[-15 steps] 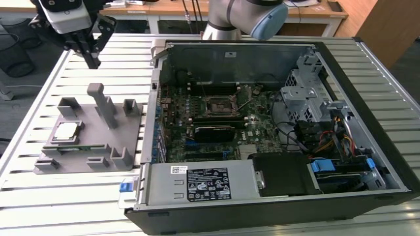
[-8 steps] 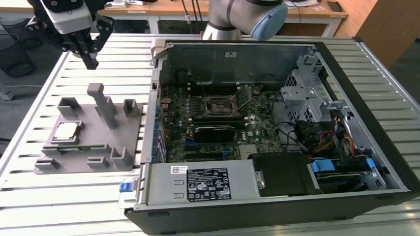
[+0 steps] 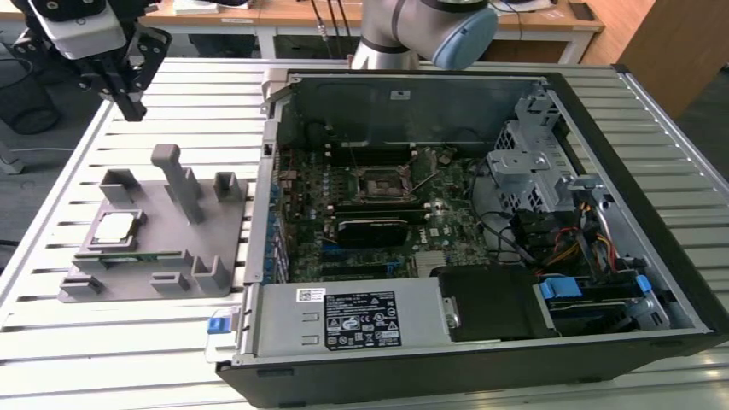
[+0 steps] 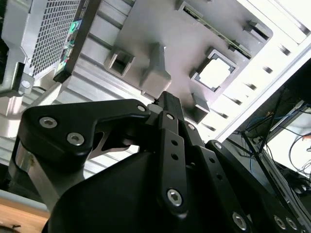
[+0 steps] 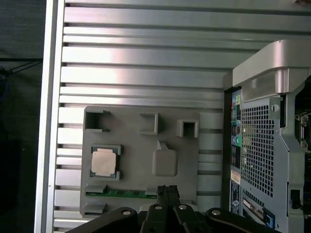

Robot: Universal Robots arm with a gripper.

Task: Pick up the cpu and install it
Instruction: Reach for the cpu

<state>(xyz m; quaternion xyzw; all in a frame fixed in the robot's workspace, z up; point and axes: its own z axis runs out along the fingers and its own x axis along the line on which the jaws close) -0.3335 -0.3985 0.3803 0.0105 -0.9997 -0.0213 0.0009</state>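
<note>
The cpu [image 3: 114, 229] is a small silvery square chip lying flat in a recess of the grey fixture [image 3: 217, 243] on the slatted table, at the exterior view's left. It shows in both wrist views, in the first [image 5: 103, 162] and in the second [image 4: 214, 73]. My gripper [image 3: 133, 109] hangs high above the table behind the fixture, well clear of the cpu. Its black fingers are shut together on nothing in both wrist views [image 5: 167, 190] [image 4: 168, 99]. The dark square socket [image 3: 380, 182] with its metal frame sits on the motherboard inside the open computer case [image 3: 638, 154].
The fixture [image 5: 136, 145] carries several upright posts [image 3: 177, 179] and a green strip along one edge [image 5: 126, 193]. The case's perforated rear wall [image 5: 262, 145] stands close beside it. Cables and drive bays fill the case at the exterior view's right.
</note>
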